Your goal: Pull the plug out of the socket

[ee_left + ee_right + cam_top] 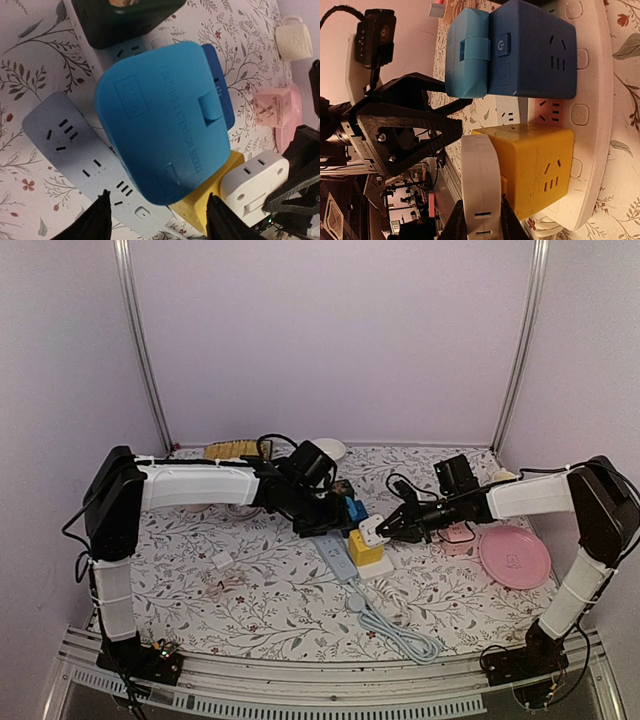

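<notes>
Closed on a flat white plug (479, 185), the right gripper (481, 222) is seen at the bottom edge of the right wrist view, with its two black fingers (457, 225) pressed against the plug's opposite faces. The plug is set flush against the side of a yellow cube-shaped socket (540, 165), which is seated on a long white power strip (592, 125) running down the right of that frame. Above the yellow cube, a dark blue cube socket (530, 50) with a power button is mounted on the same strip, and a light blue folding adapter (467, 55) is joined to its left face. The left gripper (161, 220) is held wide open with nothing clamped; in the left wrist view its fingertips (100, 220) are seen at the lower edge, spread apart, with the lower end of the light blue adapter just above the gap between them. Whether either finger touches the adapter cannot be told. A pale grey-blue power strip (70, 145) is laid flat at the left of that frame, beside the white one. A floral tablecloth (250, 590) is spread under everything. In the overhead view both arms are met near the middle of the frame, and a round pink plate (515, 555) is placed at the right. A cream mug (295, 40) is visible at the upper right of the left wrist view, with a pink plug adapter (272, 107) below it
</notes>
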You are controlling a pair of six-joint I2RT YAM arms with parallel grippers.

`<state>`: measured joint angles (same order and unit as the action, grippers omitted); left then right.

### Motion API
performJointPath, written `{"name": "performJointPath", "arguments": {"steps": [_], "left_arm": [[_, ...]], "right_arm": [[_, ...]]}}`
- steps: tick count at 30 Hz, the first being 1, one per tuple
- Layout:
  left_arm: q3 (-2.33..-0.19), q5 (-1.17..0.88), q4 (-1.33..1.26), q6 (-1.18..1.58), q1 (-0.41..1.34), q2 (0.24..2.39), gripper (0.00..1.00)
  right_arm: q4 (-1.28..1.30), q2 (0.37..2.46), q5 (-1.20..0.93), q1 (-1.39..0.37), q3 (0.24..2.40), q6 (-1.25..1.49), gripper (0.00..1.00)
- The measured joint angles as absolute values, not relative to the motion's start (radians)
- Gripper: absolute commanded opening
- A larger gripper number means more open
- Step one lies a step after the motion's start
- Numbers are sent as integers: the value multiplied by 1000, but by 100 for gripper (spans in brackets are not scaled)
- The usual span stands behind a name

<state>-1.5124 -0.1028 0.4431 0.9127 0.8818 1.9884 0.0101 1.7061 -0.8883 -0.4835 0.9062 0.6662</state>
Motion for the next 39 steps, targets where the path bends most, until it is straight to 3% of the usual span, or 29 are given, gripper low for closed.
{"name": "performJointPath", "arguments": {"steps": [8, 39], "left_arm": [[-1481, -132, 405, 928, 912, 2004, 52], [-1446, -174, 386, 947, 934, 1991, 54]], "right_arm": [[-8, 1700, -891, -484, 893, 677, 3], [-33, 1766, -995, -479, 938, 704, 3]]}}
